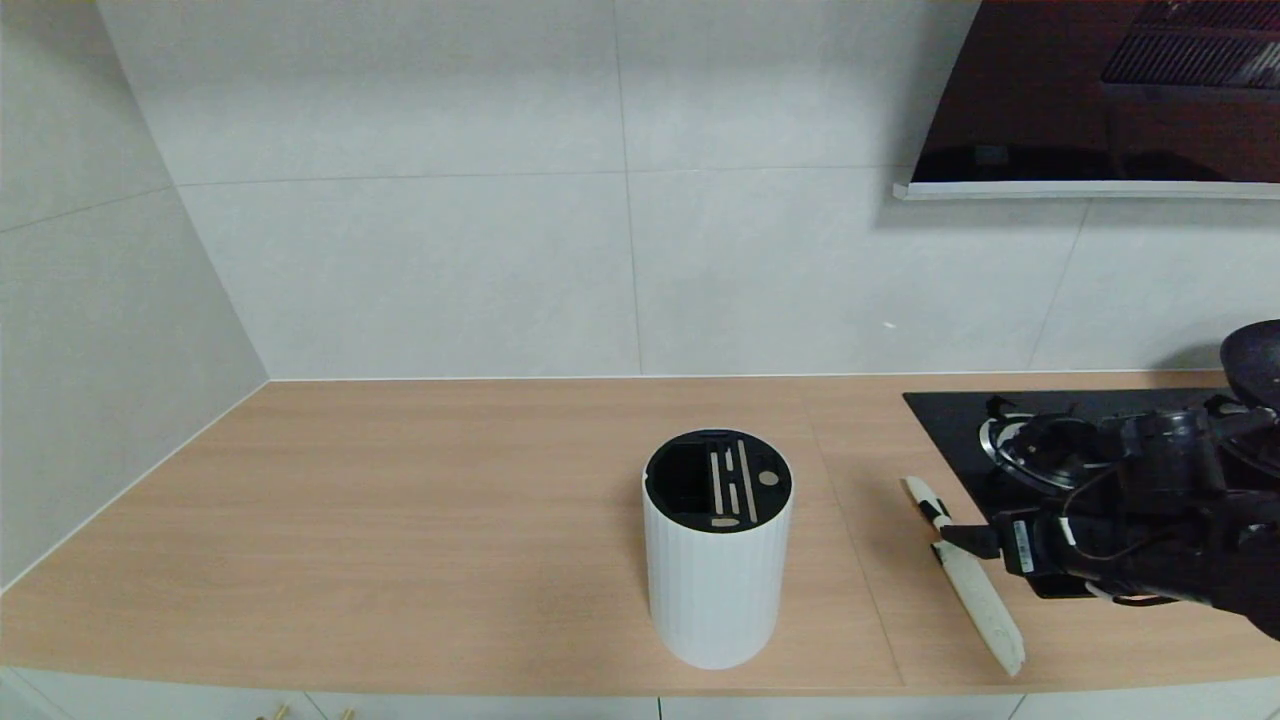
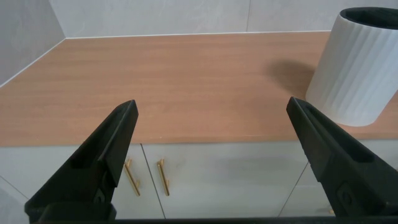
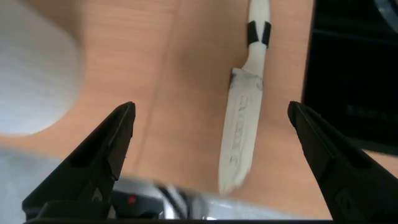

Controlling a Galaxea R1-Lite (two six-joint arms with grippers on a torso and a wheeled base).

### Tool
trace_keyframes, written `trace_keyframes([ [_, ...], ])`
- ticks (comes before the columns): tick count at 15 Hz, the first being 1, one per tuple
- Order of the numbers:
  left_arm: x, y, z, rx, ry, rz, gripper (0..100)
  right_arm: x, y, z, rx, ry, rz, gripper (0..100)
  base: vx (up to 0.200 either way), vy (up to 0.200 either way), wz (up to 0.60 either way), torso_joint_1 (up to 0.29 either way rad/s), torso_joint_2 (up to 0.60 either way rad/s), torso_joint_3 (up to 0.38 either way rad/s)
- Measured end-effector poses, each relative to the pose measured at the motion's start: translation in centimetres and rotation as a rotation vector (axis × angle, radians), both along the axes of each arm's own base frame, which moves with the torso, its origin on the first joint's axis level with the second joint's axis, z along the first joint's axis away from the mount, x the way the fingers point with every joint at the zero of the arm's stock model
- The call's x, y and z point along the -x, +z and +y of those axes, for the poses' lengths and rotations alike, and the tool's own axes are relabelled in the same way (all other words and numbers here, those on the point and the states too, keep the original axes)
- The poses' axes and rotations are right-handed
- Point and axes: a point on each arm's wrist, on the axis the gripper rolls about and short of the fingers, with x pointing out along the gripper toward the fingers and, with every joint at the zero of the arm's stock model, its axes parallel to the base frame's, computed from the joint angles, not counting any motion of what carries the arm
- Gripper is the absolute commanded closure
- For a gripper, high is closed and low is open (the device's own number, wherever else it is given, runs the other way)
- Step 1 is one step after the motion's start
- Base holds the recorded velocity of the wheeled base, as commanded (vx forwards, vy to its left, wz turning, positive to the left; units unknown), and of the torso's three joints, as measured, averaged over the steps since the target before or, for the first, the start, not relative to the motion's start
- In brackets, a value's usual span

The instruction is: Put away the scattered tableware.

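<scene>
While flat on counter (image 1: 400, 520), knife (image 1: 975, 590) tip toward front edge.

One white knife (image 1: 985, 605), one ribbed white holder (image 1: 715, 590), one black hob (image 1: 950, 420).

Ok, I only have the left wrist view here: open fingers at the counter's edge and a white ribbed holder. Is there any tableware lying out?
Observer: Yes, one white knife lies flat on the counter, between the holder and the stove.
Operator: Where's the other arm?
Observer: The right gripper is over that knife, fingers open, not closed on it.
Operator: Is anything already in the holder?
Observer: From above, its top is black with narrow slots and one wide opening; nothing sticks out of it.
</scene>
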Motion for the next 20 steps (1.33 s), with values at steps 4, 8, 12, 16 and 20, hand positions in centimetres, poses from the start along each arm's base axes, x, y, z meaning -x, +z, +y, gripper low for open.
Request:
trace_keyframes([
  [4,0.0,0.0,0.0,0.000,0.001,0.000,0,-2.6,-4.7,0.2,0.029,-0.056,-0.027,0,0.000,0.000,0.00,0.000,0.00,0.000],
  [8,0.0,0.0,0.0,0.000,0.000,0.000,0,-4.0,-8.2,-0.5,0.055,-0.120,-0.038,0,0.000,0.000,0.00,0.000,0.00,0.000],
  [12,0.0,0.0,0.0,0.000,0.000,0.000,0,-4.6,-9.8,-1.0,0.042,-0.153,-0.010,0,0.000,0.000,0.00,0.000,0.00,0.000],
  [16,0.0,0.0,0.0,0.000,0.000,0.000,0,-5.3,-10.8,-1.3,0.033,-0.172,-0.002,0,0.000,0.000,0.00,0.000,0.00,0.000],
  [20,0.0,0.0,0.0,0.000,0.000,0.000,0,-5.6,-11.5,-1.3,0.030,-0.179,-0.014,0,0.000,0.000,0.00,0.000,0.00,0.000],
])
